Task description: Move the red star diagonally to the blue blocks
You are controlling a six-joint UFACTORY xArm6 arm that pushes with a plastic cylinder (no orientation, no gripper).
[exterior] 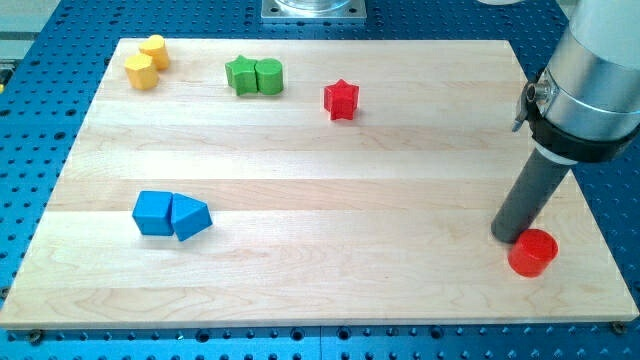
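The red star [341, 99] sits near the top middle of the table [330, 290], far from the blue blocks [171, 215] at the lower left. My tip [507, 238], an end effector that grasps nothing, rests beside the red cylinder [531, 252], lower right.

Robotics lab, blue perforated bench [60, 90], wooden board [330, 270], metal mount [313, 9]
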